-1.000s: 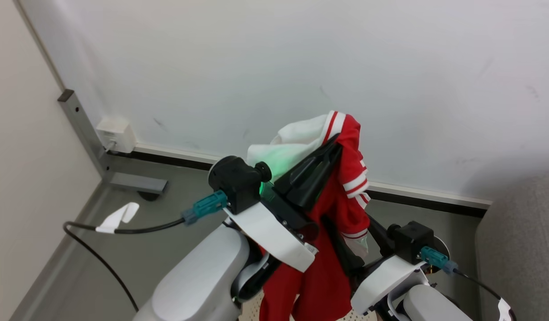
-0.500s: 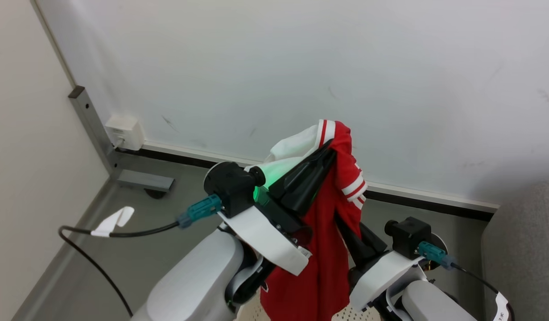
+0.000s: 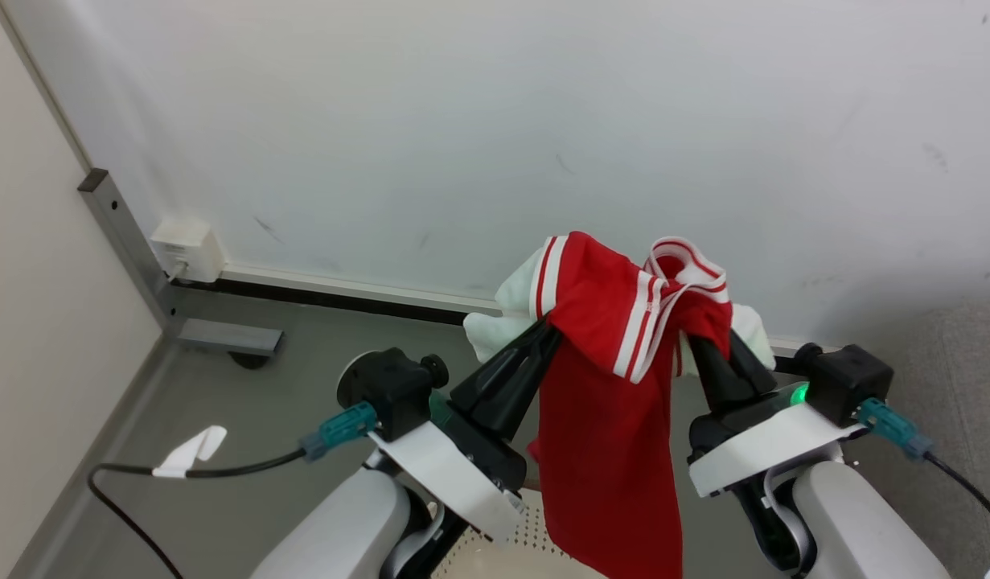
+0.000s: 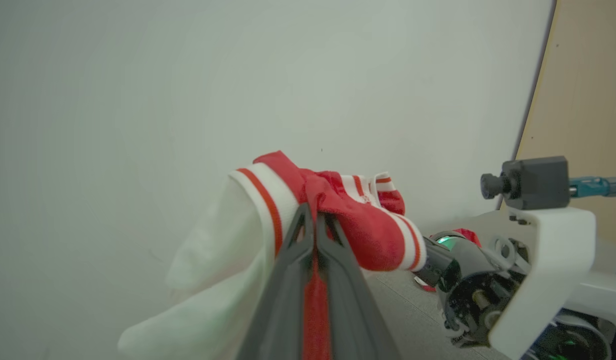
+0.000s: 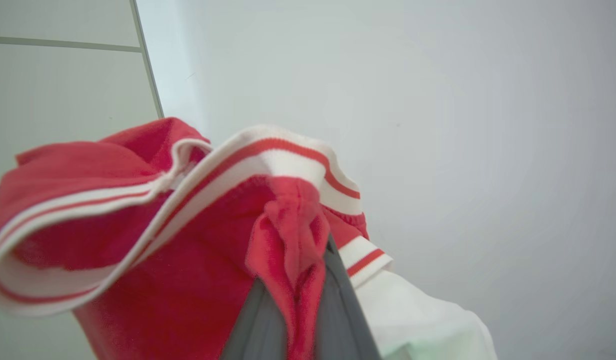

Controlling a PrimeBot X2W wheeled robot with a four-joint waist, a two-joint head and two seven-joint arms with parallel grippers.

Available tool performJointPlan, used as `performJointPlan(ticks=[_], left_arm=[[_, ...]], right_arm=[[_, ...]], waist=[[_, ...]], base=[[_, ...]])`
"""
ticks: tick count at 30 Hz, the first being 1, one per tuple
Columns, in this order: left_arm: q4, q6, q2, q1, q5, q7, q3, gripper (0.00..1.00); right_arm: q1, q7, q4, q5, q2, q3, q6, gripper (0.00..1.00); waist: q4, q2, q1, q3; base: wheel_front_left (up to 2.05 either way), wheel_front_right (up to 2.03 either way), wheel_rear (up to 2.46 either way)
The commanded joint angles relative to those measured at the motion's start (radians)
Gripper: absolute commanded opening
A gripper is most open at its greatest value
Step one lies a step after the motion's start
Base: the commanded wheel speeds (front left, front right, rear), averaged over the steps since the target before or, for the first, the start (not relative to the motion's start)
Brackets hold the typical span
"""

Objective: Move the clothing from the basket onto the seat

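The clothing (image 3: 607, 418), red with white bands, hangs in the air between my two grippers in front of the white wall. My left gripper (image 3: 547, 331) is shut on its left upper edge, and the left wrist view shows the fingers (image 4: 287, 280) pinching red fabric (image 4: 368, 230). My right gripper (image 3: 694, 342) is shut on the striped right edge, with red cloth (image 5: 187, 250) bunched between its fingers (image 5: 338, 310). A dotted cream strip of the basket (image 3: 503, 551) shows below the garment. The grey seat (image 3: 965, 362) lies at the far right.
A white wall stands close ahead above a dark baseboard. A grey metal post (image 3: 129, 241) with a white socket box (image 3: 187, 249) stands at the left corner. A black cable with a white tag (image 3: 189, 454) trails over the grey floor at the left.
My right gripper has shut on the garment and risen level with the left one. The clothing now spreads between both grippers. The head camera has shifted.
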Motion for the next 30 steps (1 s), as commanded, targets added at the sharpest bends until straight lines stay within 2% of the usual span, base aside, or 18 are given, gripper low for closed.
performJointPlan(ticks=[1, 4, 5, 6, 7, 18, 30], left_arm=[[-0.001, 0.003, 0.009, 0.018, 0.005, 0.0, 0.0, 0.0], [-0.014, 0.003, 0.006, 0.041, -0.009, 0.0, -0.003, 0.02], [-0.019, 0.003, 0.009, 0.049, -0.014, 0.0, -0.006, 0.44], [-0.026, 0.002, 0.013, 0.053, -0.014, 0.0, -0.012, 0.92], [-0.032, 0.002, 0.017, 0.058, -0.018, 0.0, -0.023, 1.0], [-0.046, 0.002, 0.055, 0.091, -0.001, 0.0, -0.044, 1.0], [-0.029, 0.002, 0.047, 0.104, 0.047, 0.0, 0.012, 1.0]], right_arm=[[0.014, 0.0, -0.015, -0.013, -0.009, -0.019, -0.002, 0.0], [0.02, 0.0, -0.052, -0.021, -0.025, -0.06, -0.002, 0.0], [0.023, 0.0, -0.065, -0.023, -0.033, -0.07, -0.002, 0.0], [0.026, 0.0, -0.075, -0.027, -0.041, -0.081, -0.002, 0.0], [0.03, 0.0, -0.087, -0.029, -0.048, -0.091, -0.002, 0.0], [0.042, 0.0, -0.245, -0.048, -0.134, -0.219, -0.002, 0.0], [-0.001, 0.0, -0.405, -0.081, -0.23, -0.277, -0.002, 0.0]], waist=[[-0.004, 0.0, 0.0, 0.002], [-0.016, 0.0, 0.0, 0.005], [-0.021, 0.0, 0.0, 0.008], [-0.025, 0.0, 0.0, 0.011], [-0.029, 0.0, 0.0, 0.014], [-0.109, 0.0, 0.0, 0.037], [-0.327, 0.0, 0.0, 0.08]], base=[[0.0, 0.0, 0.0], [0.0, 0.0, 0.0], [0.0, 0.0, 0.0], [0.0, 0.0, 0.0], [0.0, 0.0, 0.0], [0.0, 0.0, 0.0], [0.0, 0.0, 0.0]])
